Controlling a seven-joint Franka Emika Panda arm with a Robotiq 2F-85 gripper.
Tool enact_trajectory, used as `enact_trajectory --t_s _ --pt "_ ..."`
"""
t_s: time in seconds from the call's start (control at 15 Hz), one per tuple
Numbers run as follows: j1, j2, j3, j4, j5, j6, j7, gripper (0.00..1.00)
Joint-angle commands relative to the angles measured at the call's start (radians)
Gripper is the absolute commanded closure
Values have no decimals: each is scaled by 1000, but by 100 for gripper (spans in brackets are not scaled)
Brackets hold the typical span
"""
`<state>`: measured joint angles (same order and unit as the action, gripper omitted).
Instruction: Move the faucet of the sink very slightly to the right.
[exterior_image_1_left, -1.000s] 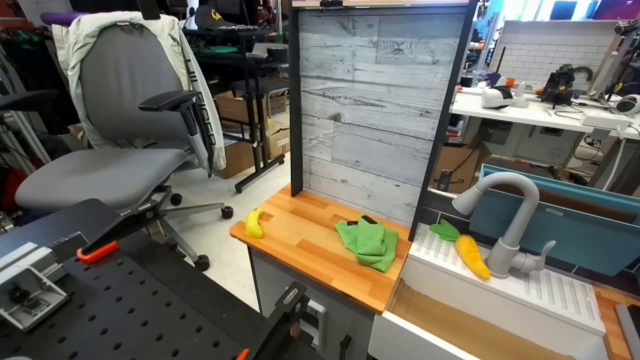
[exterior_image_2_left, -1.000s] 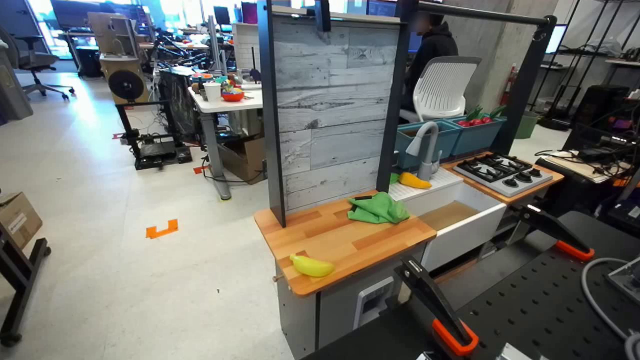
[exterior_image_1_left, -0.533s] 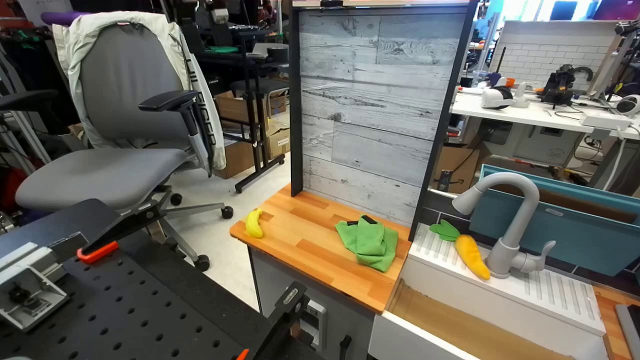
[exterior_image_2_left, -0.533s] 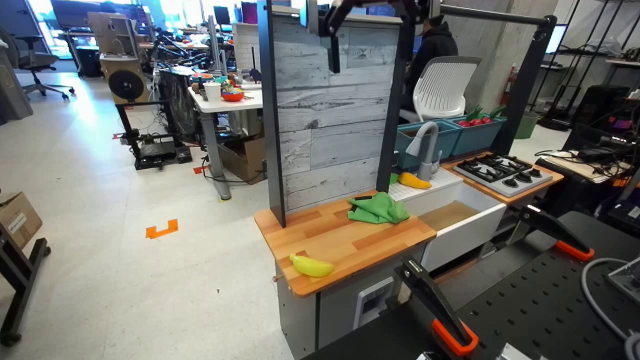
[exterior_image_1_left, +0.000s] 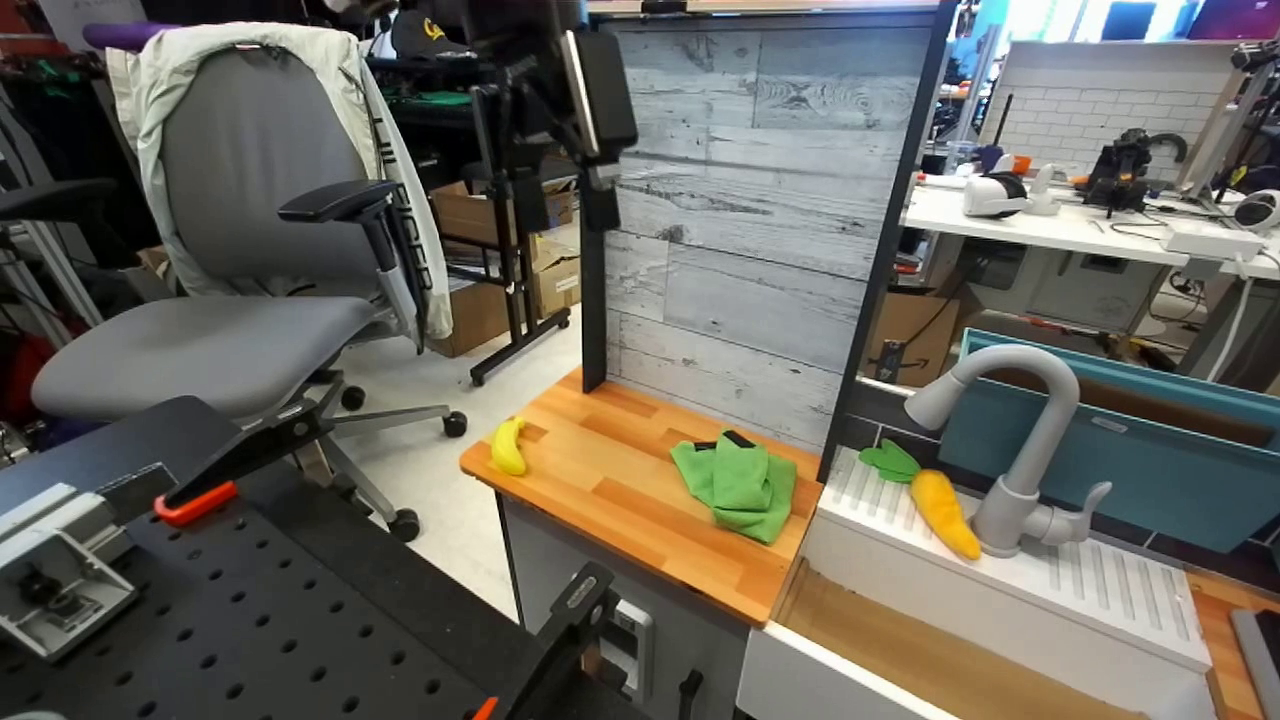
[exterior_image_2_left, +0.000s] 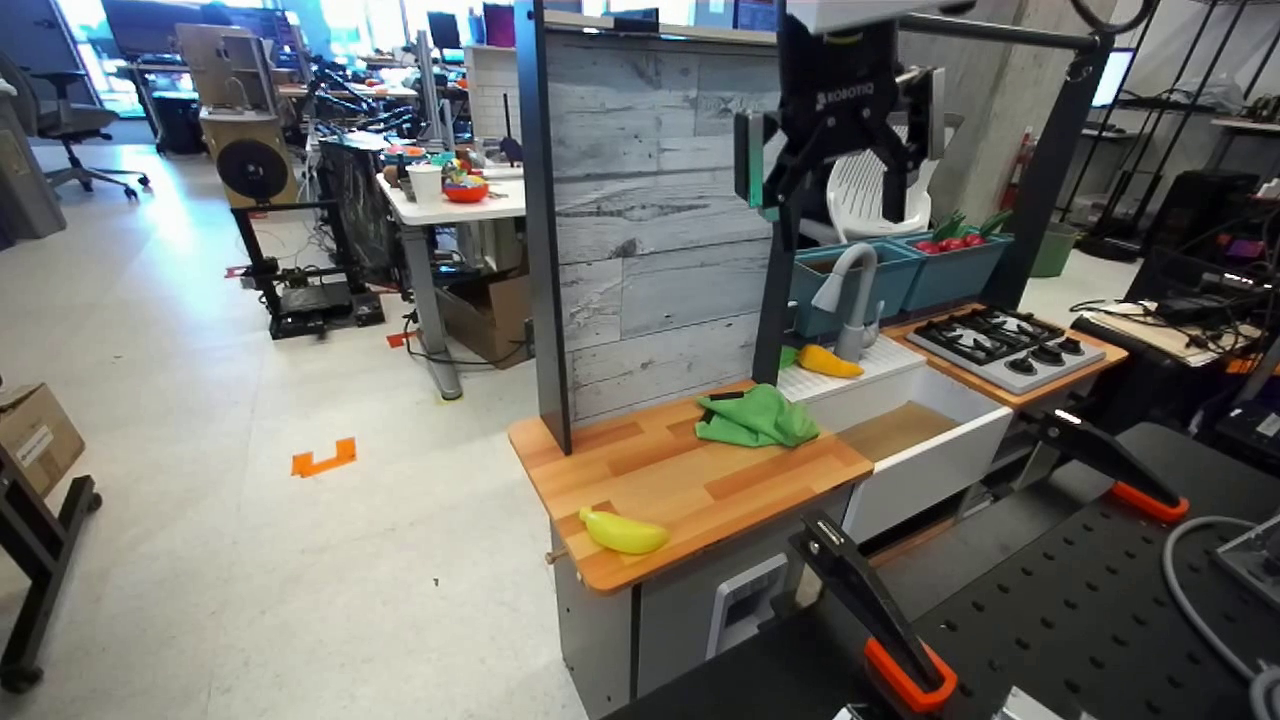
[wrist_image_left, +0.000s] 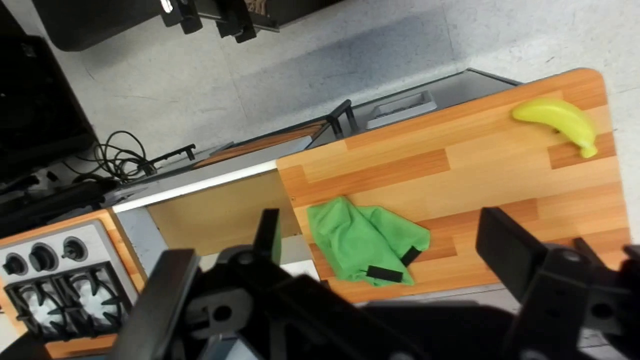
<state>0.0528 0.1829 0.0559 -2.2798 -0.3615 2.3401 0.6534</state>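
The grey arched faucet (exterior_image_1_left: 1040, 440) stands upright on the ribbed white ledge behind the sink (exterior_image_1_left: 1000, 620), its spout pointing left and its side handle at right in that exterior view. The faucet (exterior_image_2_left: 858, 310) and sink (exterior_image_2_left: 930, 480) also show in an exterior view. My gripper (exterior_image_2_left: 840, 215) is open and empty, high above the counter and apart from the faucet; it also shows at the upper left in an exterior view (exterior_image_1_left: 566, 205). In the wrist view the open fingers (wrist_image_left: 382, 235) span the area over a green cloth. The sink rim (wrist_image_left: 200, 187) shows there; the faucet is hidden.
An orange carrot-like toy (exterior_image_1_left: 940, 510) lies against the faucet base. Teal planters (exterior_image_1_left: 1110, 450) stand behind it. A tall grey wood panel (exterior_image_1_left: 740, 220) rises behind the wooden counter (exterior_image_1_left: 610, 490), which bears the green cloth (exterior_image_1_left: 740, 485) and a banana (exterior_image_1_left: 508, 447). A stove (exterior_image_2_left: 1005, 345) sits past the sink.
My gripper has come into view from above. In both exterior views it has moved down and to the right. The faucet and the other objects have not moved.
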Motion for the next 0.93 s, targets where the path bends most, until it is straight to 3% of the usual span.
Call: enact_trajectory --t_s 0.0,0.2,0.4,0.87 --pt "-19 129 -83 103 13 24 -50 0" --pt "-53 219 -124 189 104 57 -117 0" --pt "-109 293 -131 261 266 110 -227 0" --pt "-234 464 -115 456 544 56 -406 0"
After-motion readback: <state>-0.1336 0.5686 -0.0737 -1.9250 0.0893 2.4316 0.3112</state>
